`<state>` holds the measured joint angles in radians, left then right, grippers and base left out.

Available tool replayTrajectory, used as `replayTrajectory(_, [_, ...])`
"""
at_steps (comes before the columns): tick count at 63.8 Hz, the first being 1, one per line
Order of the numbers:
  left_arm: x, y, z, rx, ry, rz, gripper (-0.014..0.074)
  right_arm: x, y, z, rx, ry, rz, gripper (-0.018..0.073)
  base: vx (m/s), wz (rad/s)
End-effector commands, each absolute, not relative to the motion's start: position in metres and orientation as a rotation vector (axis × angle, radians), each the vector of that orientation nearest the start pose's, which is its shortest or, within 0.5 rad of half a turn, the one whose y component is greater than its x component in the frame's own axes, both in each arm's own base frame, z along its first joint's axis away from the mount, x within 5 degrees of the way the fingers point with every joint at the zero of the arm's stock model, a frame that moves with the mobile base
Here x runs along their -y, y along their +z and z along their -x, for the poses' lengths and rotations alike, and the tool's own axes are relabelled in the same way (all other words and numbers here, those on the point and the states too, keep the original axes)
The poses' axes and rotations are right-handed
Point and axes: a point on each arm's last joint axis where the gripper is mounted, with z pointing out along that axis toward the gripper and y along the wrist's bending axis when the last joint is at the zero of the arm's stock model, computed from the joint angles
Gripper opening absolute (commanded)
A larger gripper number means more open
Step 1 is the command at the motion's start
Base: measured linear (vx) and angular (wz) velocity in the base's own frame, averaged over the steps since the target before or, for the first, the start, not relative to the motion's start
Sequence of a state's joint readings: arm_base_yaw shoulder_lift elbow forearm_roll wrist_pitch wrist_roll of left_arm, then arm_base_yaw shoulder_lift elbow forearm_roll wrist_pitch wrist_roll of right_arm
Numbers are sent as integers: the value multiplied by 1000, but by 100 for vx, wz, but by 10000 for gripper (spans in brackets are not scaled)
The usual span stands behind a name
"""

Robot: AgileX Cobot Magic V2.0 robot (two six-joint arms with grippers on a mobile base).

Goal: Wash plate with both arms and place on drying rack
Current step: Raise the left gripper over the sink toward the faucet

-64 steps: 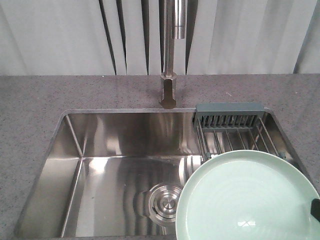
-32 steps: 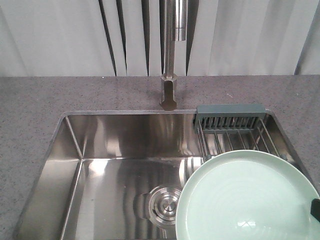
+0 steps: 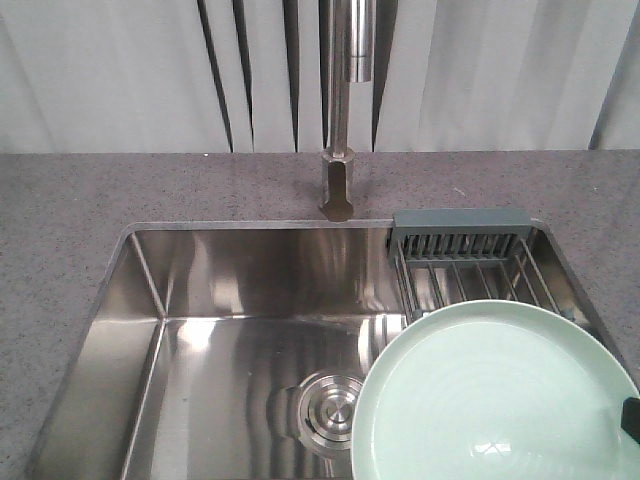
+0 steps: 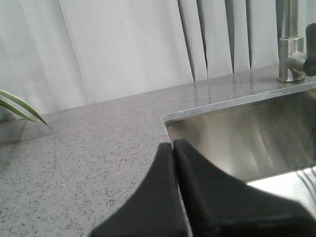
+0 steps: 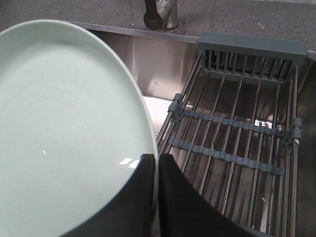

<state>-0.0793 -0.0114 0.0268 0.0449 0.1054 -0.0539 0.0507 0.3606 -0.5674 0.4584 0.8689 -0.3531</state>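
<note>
A pale green plate (image 3: pixel 495 395) is held over the right side of the steel sink (image 3: pixel 150 300), partly covering the drying rack (image 3: pixel 470 260). My right gripper (image 5: pixel 157 159) is shut on the plate's (image 5: pixel 64 123) rim, with the rack's (image 5: pixel 237 128) bars just to its right. In the front view only a black tip of the right gripper (image 3: pixel 631 418) shows at the plate's right edge. My left gripper (image 4: pixel 174 144) is shut and empty, above the counter near the sink's (image 4: pixel 237 128) left corner.
The faucet (image 3: pixel 340 120) stands at the back centre of the sink, also in the left wrist view (image 4: pixel 291 44). A drain (image 3: pixel 332 402) sits in the basin floor. Grey speckled counter (image 3: pixel 60 220) surrounds the sink. A plant leaf (image 4: pixel 19 108) is at far left.
</note>
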Motion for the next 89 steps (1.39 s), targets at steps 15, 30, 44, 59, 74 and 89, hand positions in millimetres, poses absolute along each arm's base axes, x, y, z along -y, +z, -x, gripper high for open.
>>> replayTrajectory(15, [5, 212, -54, -1488, -83, -49, -6, -33, 322, -59, -1981, 364, 274, -4, 0, 0])
replayTrajectory(30, [5, 212, -54, -1487, -87, -45, -6, -33, 322, -59, -1981, 364, 274, -4, 0, 0])
replayTrajectory(44, [5, 212, -54, -1466, -513, 339, -6, -33, 322, -59, -1981, 364, 274, -4, 0, 0])
replayTrajectory(59, [6, 212, -54, -1382, -912, 704, -6, -33, 322, -59, -1981, 364, 274, -4, 0, 0])
replayTrajectory(74, [5, 217, -53, -1315, -1018, 791, -6, -33, 322, -59, -1981, 364, 274, -4, 0, 0])
replayTrajectory(89, [7, 216, -53, -1261, -1230, 982, -6, -33, 322, -59, -1981, 364, 274, -4, 0, 0])
